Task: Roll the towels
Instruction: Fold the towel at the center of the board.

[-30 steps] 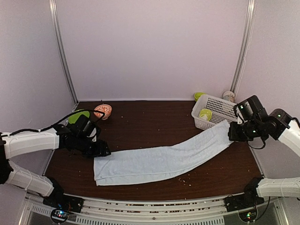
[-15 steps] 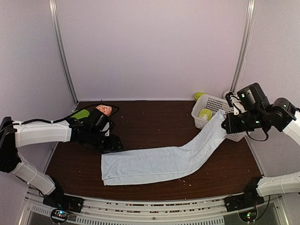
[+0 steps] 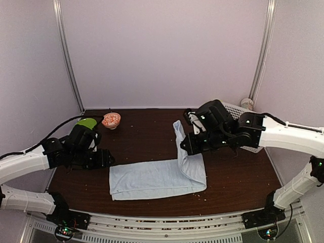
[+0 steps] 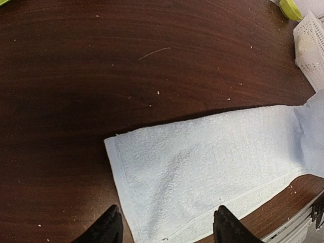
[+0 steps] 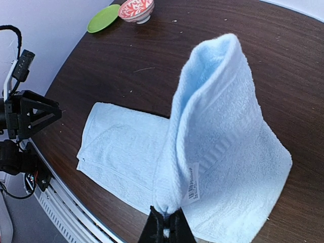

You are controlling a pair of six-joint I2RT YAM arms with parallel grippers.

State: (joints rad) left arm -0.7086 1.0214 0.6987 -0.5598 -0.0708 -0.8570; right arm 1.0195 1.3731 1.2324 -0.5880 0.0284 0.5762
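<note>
Right gripper (image 5: 164,229) has its jaws clamped on one end of the pale blue towel (image 3: 152,179), holding it above the half lying flat on the table (image 3: 147,129), probably to double it over. Left gripper (image 4: 167,230) hovers at the other end, jaws apart and empty.

The left arm (image 3: 25,162) reaches in from the near-left corner along the left edge, its forearm low and nearly level. The left gripper (image 3: 105,159) points toward the middle of the worktop, its two fingers (image 4: 109,230) spread wide with nothing between them. The right arm (image 3: 296,136) rises from the near-right corner, bends at the right edge and stretches left to the centre of the worktop. The right gripper (image 5: 164,229) has its jaws closed, pinching a raised end of the towel (image 5: 217,126).
</note>
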